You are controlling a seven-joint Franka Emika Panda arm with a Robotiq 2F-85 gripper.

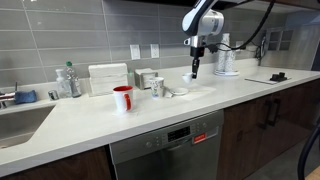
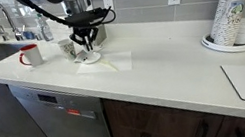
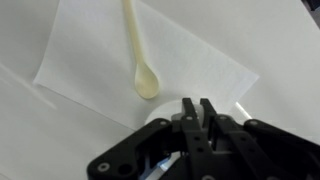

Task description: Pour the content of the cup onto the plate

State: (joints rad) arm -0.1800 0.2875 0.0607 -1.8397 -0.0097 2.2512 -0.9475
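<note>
Countertop (image 1: 90,125), white; positions taken from the napkin (image 2: 112,63). Writing: dishwasher (image 1: 165,148) panel display too small to read; print on the paper cups blurred. Counts: one plate (image 2: 91,57), one spoon (image 3: 140,60), one napkin, one pale cup (image 2: 66,48), one small white cup, one red-and-white mug (image 2: 30,56), two stacks of paper cups (image 2: 231,7), two clear bottles (image 1: 68,80), one white box (image 1: 108,78), three wall outlets (image 1: 135,51). Plate: small, round, white, shallow, much lower than either cup; set at the napkin's edge, directly below the gripper (image 2: 87,50), largely hidden by it in the wrist view. Spoon: pale cream, lying flat on the napkin, bowl end toward the plate. Pale cup: upright, just beside the napkin. Red-and-white mug: upright, red inside, farther from the napkin than the pale cup. Paper-cup stacks: leaning slightly, well apart from the napkin on the opposite side. Bottles and box: against the wall, beyond the red-and-white mug from the napkin. Gripper: black, pointing down over the plate, fingertips (image 3: 189,110) drawn close together with a small white cup held between them.
</note>
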